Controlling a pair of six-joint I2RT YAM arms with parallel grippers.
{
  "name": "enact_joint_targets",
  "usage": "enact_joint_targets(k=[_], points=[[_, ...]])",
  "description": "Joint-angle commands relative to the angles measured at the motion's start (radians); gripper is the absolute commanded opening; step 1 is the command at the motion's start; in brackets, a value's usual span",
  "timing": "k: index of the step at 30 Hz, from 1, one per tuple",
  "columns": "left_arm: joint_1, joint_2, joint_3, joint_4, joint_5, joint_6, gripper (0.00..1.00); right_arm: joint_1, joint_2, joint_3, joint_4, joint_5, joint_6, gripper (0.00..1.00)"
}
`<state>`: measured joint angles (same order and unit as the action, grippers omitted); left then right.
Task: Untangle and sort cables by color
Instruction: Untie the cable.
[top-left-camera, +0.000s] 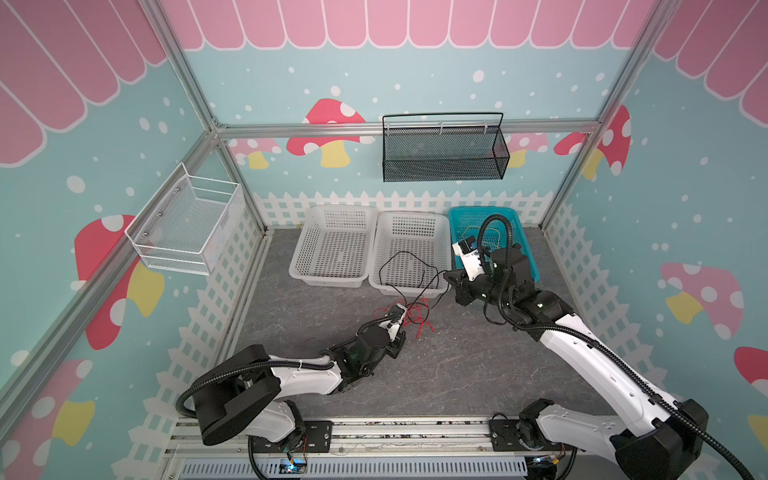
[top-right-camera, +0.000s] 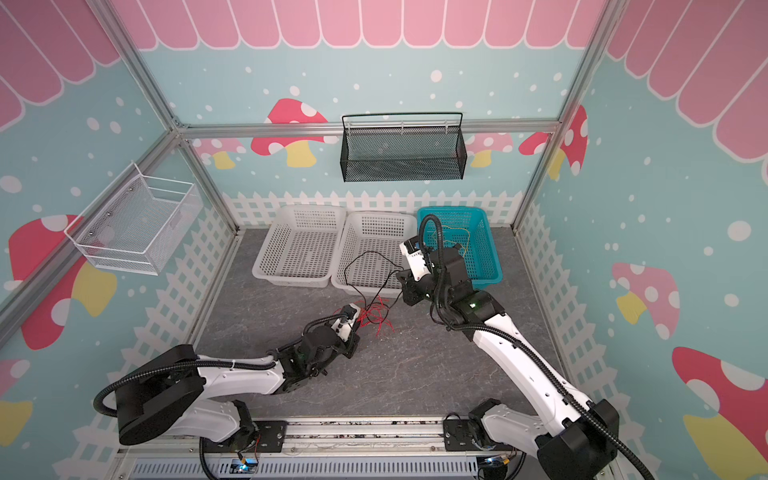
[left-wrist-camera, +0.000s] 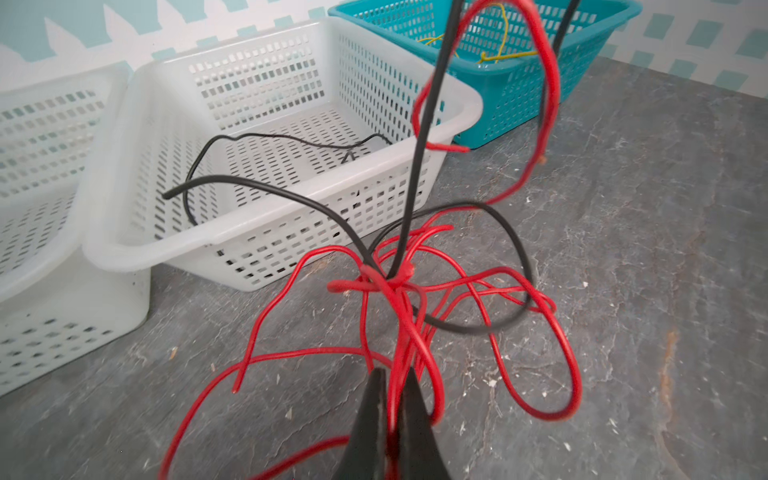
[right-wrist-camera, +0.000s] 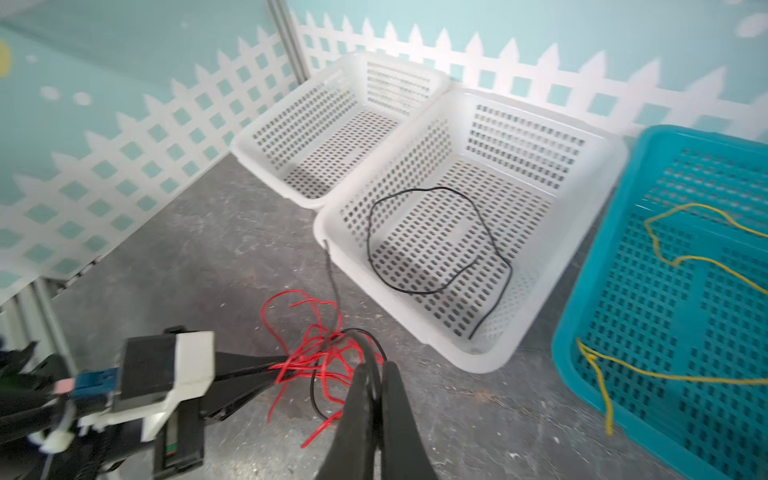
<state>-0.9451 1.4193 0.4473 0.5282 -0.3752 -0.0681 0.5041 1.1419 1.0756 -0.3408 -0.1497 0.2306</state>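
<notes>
Jaws of the left gripper (left-wrist-camera: 392, 374) are clenched on the red cables (left-wrist-camera: 399, 307) at the table, seemingly as an anchor. The right gripper (right-wrist-camera: 376, 368) is pinched on a black cable (left-wrist-camera: 417, 166) running up from the knot, likely to draw it free. Beyond, yellow cable (right-wrist-camera: 675, 262) is laid in the far-right teal basket (right-wrist-camera: 594, 266). No writing can be read.

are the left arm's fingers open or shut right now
Shut: the left fingers pinch red wires between them.
</notes>
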Motion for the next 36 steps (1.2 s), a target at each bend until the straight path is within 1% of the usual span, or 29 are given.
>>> enact_joint_targets(k=[1,6,10,15,19,26,30,36], points=[[0.013,-0.022,-0.022,-0.206,-0.068,-0.116,0.00,-0.017,-0.031,0.051,0.019,0.197,0.039,0.00],[0.067,-0.058,-0.040,-0.299,-0.051,-0.225,0.00,-0.048,-0.044,0.085,-0.017,0.297,0.047,0.00],[0.127,-0.099,-0.072,-0.315,-0.016,-0.285,0.00,-0.073,-0.043,0.122,-0.060,0.356,0.034,0.00],[0.192,-0.153,-0.097,-0.333,0.014,-0.320,0.00,-0.105,-0.050,0.156,-0.089,0.409,0.026,0.00],[0.203,-0.175,-0.096,-0.354,0.017,-0.323,0.00,-0.114,-0.062,0.174,-0.095,0.415,0.024,0.00],[0.238,-0.146,-0.085,-0.379,0.018,-0.368,0.00,-0.159,-0.062,0.266,-0.143,0.479,0.009,0.00],[0.266,-0.113,-0.060,-0.417,0.022,-0.404,0.00,-0.172,-0.058,0.311,-0.149,0.474,-0.009,0.00],[0.304,-0.051,-0.015,-0.477,0.025,-0.450,0.00,-0.175,-0.059,0.348,-0.165,0.506,-0.035,0.00]])
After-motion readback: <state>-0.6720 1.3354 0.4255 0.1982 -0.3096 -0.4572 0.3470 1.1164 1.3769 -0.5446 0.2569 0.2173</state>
